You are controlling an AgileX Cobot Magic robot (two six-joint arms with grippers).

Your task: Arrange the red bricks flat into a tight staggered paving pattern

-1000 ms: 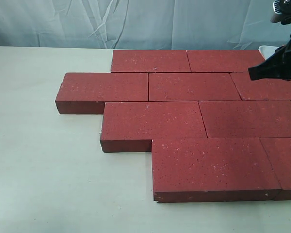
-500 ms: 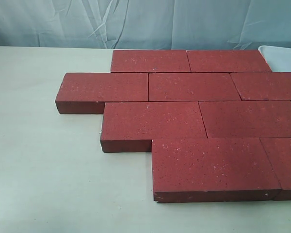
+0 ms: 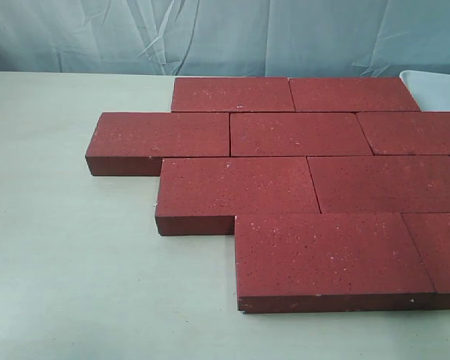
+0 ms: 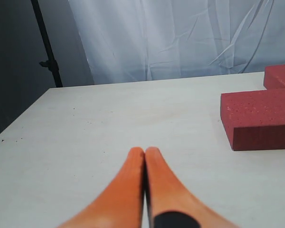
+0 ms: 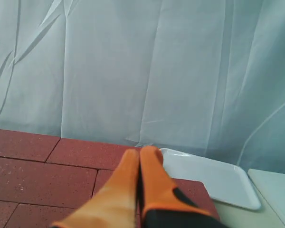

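The red bricks [image 3: 300, 135] lie flat on the pale table [image 3: 67, 247] in four staggered rows, packed edge to edge, with the near row [image 3: 330, 259] running off the right side. Neither arm shows in the exterior view. In the left wrist view my left gripper [image 4: 145, 151] is shut with nothing in it, over bare table, well away from the end of a brick [image 4: 259, 118]. In the right wrist view my right gripper [image 5: 140, 152] is shut and empty, raised above the far bricks [image 5: 38, 166].
A white tray [image 3: 435, 86] sits at the back right, touching the bricks' far corner; the same tray [image 5: 213, 178] shows in the right wrist view. A pale curtain [image 3: 210, 34] hangs behind the table. A dark stand [image 4: 46, 45] rises beyond the table's left edge.
The right arm, a second ago over the right end of the second row, has pulled out of the exterior view. The bricks have not moved.
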